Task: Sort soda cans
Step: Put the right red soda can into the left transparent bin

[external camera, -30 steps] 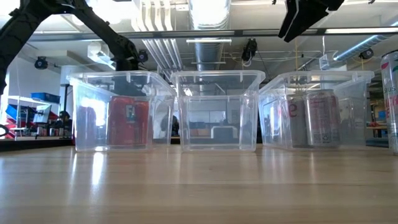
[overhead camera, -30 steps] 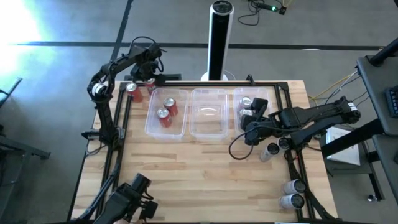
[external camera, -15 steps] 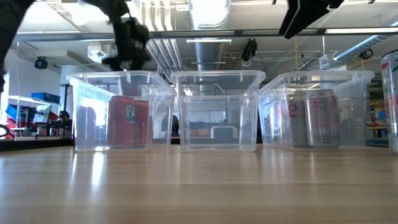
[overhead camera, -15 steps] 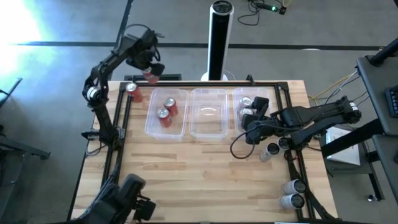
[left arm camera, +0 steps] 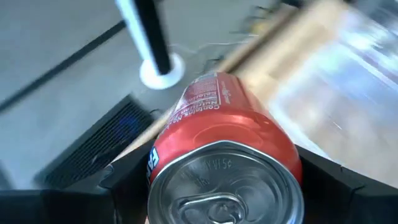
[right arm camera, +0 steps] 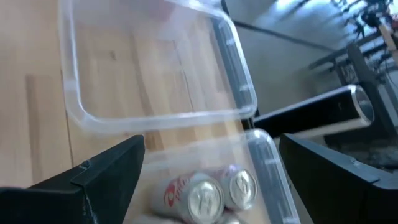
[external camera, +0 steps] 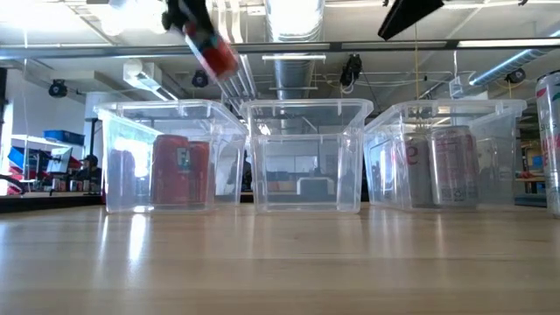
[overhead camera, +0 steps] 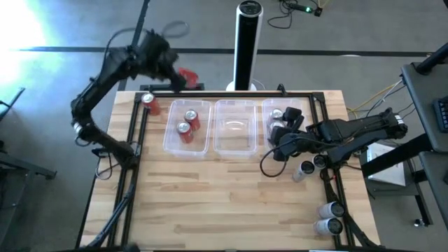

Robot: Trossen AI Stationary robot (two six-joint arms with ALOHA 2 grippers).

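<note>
Left gripper point(overhead camera: 175, 75) clamped on a red can point(left arm camera: 224, 143), held high beyond the left tub point(overhead camera: 187, 126), presumably bound there since reds sit inside. Right gripper point(overhead camera: 281, 140) spread wide over the right tub point(overhead camera: 280, 106), empty

Two dark jointed arms, black cables, dark blocky claws

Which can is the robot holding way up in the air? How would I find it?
Start at the three clear plastic tubs at the table's far end and look past the left-hand one. The left gripper is shut on a red soda can, tilted. It is the only can off the table.
</note>
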